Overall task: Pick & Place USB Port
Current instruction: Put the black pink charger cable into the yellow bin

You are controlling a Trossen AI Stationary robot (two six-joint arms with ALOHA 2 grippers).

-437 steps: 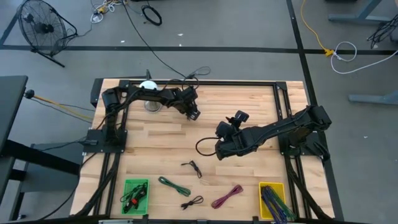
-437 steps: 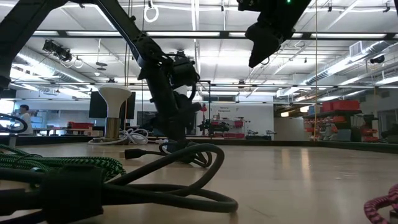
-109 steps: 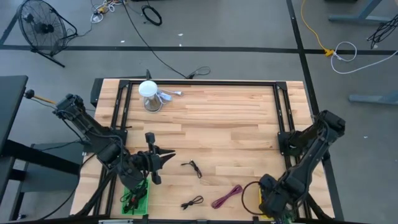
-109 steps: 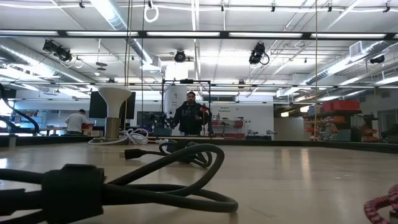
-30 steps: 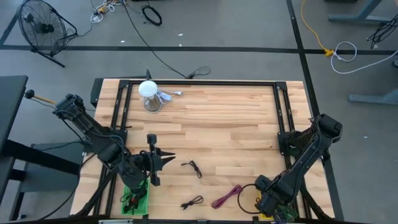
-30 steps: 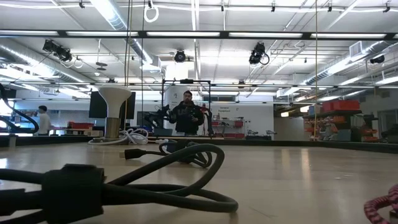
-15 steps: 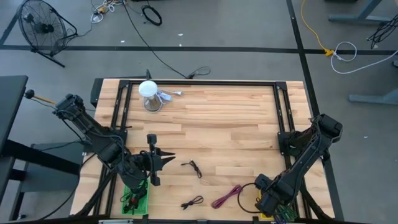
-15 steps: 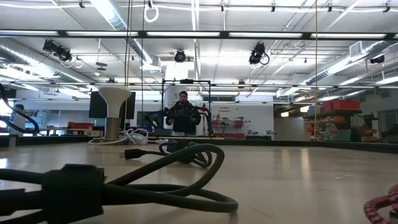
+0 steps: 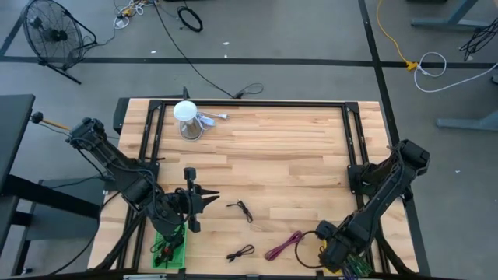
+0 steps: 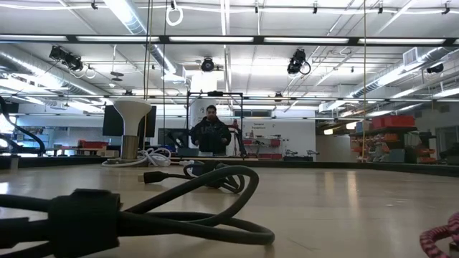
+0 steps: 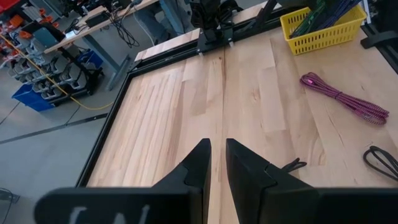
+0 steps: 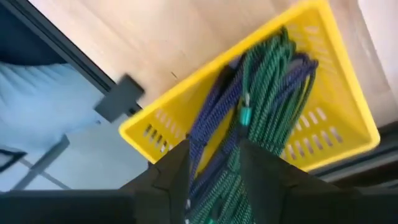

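Here the right gripper [image 9: 333, 253] hangs over the yellow basket [image 12: 346, 121] at the near right corner of the table [image 9: 280, 148]; its wrist view looks straight down between parted fingers [image 12: 171, 177] that hold nothing, onto the green braided cable [image 12: 270, 93] and the blue cable [image 12: 214, 115] lying bundled inside the basket. The green cable sits on top, its strands running the length of the basket.

The left gripper [image 9: 204, 200] waits near the near left side of the table, just beside the green bin [image 9: 173, 247], pointing toward the table's middle. Its fingers [image 11: 199, 168] stand narrow — only a thin gap between them — and grip nothing.

Loose on the wood lie three cables: a small black one [image 9: 241, 209] just right of the left gripper, a second black one [image 9: 241, 253] nearer the front edge, and a pink braided cable [image 9: 285, 245] between that and the yellow basket. At the far left stands a white-topped stand [image 9: 185, 118] with a pale cable [image 9: 212, 118] beside it — in the low view a person [image 10: 210, 133] stands in the room well behind the table.
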